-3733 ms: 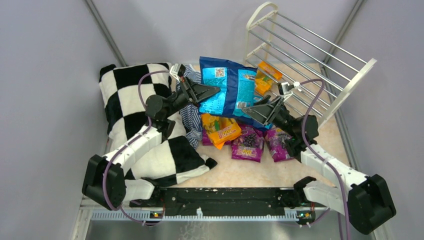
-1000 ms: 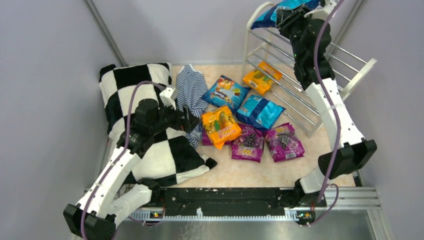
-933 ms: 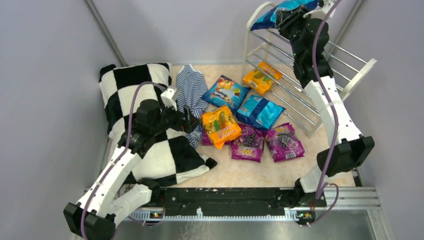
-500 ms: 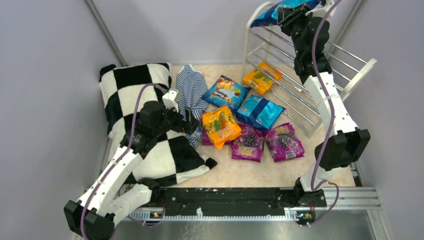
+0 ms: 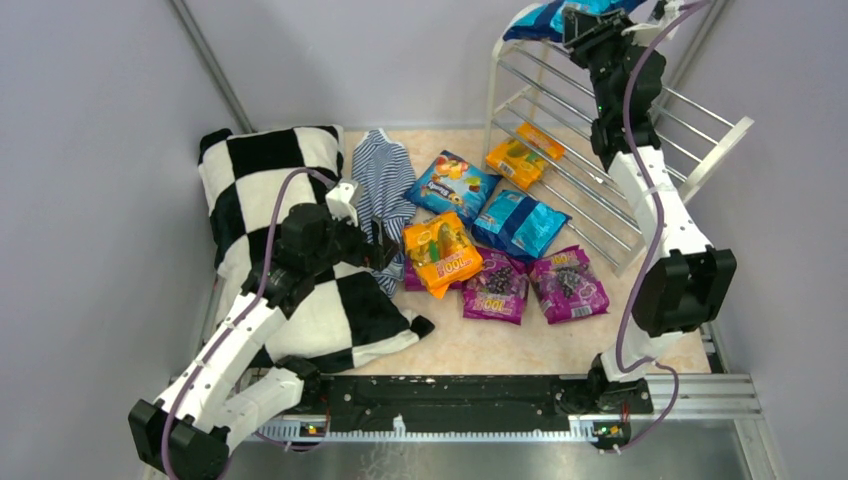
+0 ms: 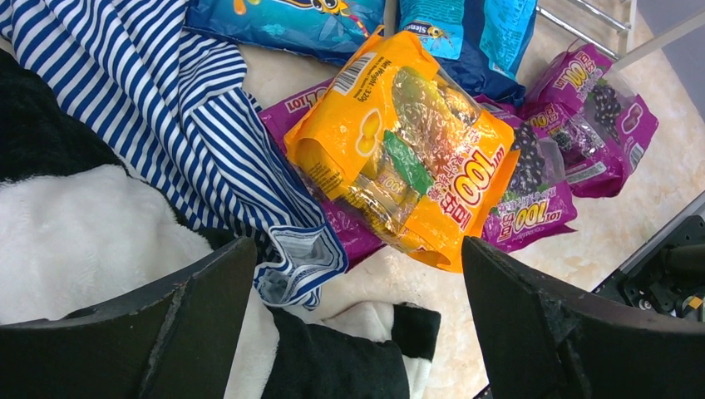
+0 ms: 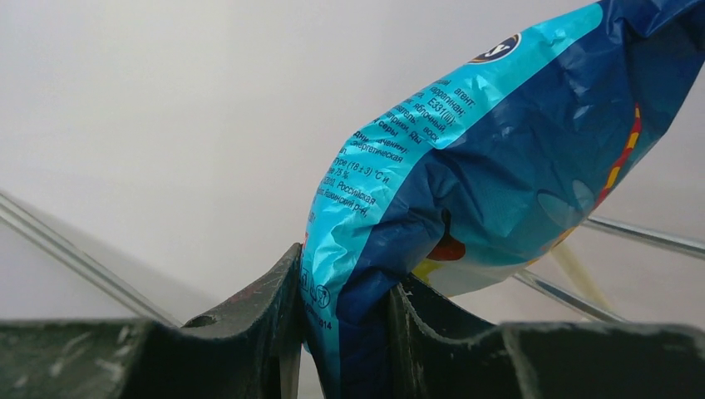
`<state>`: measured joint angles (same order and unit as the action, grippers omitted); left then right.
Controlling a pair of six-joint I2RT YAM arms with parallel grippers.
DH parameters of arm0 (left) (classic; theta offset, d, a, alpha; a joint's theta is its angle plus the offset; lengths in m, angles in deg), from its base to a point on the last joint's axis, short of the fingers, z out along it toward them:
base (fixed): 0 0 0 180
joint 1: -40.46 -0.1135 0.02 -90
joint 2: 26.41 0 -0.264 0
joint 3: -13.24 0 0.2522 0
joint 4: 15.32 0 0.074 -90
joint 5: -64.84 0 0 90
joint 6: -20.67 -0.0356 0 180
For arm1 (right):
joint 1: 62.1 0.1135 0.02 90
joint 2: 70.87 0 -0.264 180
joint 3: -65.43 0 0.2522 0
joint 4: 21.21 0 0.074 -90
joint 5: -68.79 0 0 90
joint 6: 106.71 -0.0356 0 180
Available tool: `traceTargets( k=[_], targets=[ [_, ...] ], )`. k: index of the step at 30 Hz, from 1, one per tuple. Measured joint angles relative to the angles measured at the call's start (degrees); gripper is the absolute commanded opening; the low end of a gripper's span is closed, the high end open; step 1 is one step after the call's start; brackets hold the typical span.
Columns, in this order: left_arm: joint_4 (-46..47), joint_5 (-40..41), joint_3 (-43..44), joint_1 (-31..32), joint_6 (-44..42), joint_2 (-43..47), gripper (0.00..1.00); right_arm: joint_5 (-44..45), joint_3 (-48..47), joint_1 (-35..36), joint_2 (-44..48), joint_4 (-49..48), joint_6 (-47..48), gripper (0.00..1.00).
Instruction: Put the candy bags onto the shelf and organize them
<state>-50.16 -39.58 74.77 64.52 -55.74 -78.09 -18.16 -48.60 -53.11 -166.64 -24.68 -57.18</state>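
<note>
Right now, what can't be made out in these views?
Top external: the blue candy bag in the right pincer is cut off by the top edge.
Right wrist: whether that bag touches the shelf rods; the bag itself blocks them.
Left wrist: one purple bag, mostly under the orange bag and striped cloth.

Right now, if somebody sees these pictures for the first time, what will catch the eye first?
The right gripper, raised high at the far right, is shut on a blue candy bag at the top tier of the white shelf. Below, orange, blue and purple candy bags lie scattered mid-table, the open left gripper left of the orange bag. A big checkered pillow fills the left side.
</note>
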Motion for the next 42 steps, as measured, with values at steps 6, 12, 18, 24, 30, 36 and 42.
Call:
traceTargets(
  k=[6,12,18,24,30,36,42],
  targets=[
    [0.0,0.2,-0.3,0.0,0.2,0.0,0.99,-4.1,8.1,-3.3,-0.2,-6.6,-4.8,0.0],
    [0.0,0.2,-0.5,0.0,0.3,0.0,0.99,-6.2,13.0,-4.4,-0.3,-13.5,-7.7,0.0],
    [0.0,0.2,-0.6,0.0,0.3,0.0,0.99,-7.7,17.2,-4.4,-0.3,-19.2,-11.1,0.0],
    [0.0,0.1,-0.7,0.0,0.3,0.0,0.99,-8.0,20.3,-4.3,-0.2,-22.3,-13.2,0.0],
    [0.0,-0.1,-0.8,0.0,0.3,0.0,0.99,-7.9,21.5,-4.2,0.6,-21.7,-14.2,0.0],
    [0.0,-0.1,-1.0,0.0,0.3,0.0,0.99,-7.5,22.0,-3.9,2.0,-17.1,-16.6,0.0],
    [0.0,-0.3,-1.2,0.0,0.3,-0.3,0.99,-3.7,19.0,-3.2,4.3,-3.3,-17.6,0.07]
  ],
)
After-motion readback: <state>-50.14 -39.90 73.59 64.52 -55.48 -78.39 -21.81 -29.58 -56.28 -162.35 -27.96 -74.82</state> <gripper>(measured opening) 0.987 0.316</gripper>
